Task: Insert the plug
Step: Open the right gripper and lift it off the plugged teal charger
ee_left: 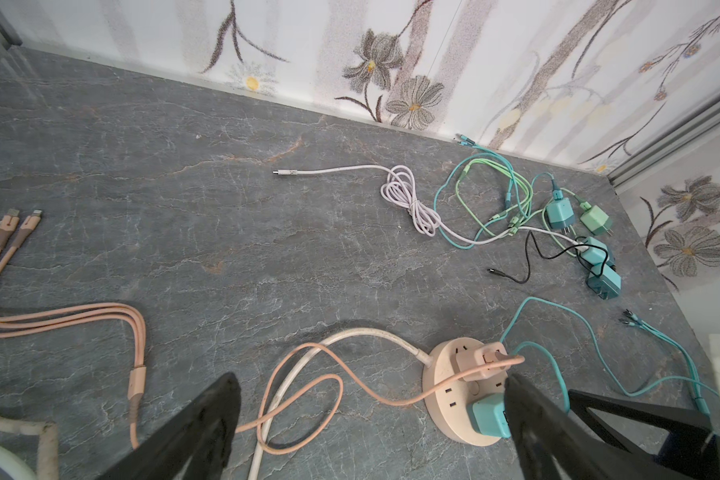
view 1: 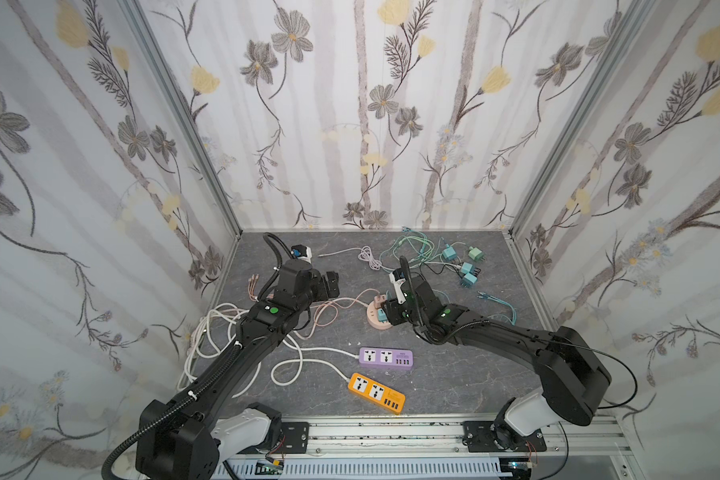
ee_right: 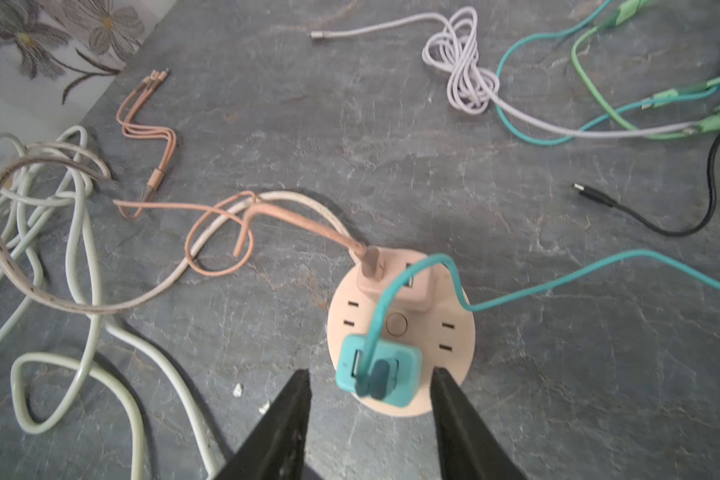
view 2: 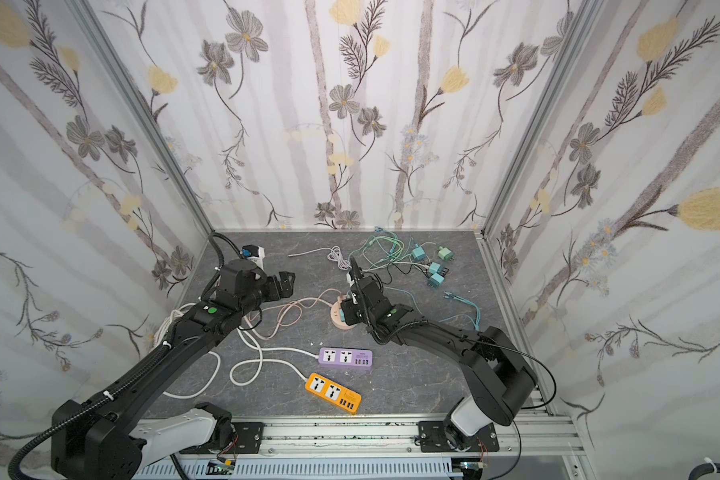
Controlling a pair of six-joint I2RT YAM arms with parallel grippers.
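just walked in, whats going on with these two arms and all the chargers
The right gripper hovers low over the round pink power hub. Its jaws stand apart on either side of the teal charger, which sits in one of the hub's sockets, and they are not visibly touching it. A pink charger is plugged in beside it. The left gripper hangs open off to the side, holding nothing. The purple power strip and orange power strip have nothing plugged in.
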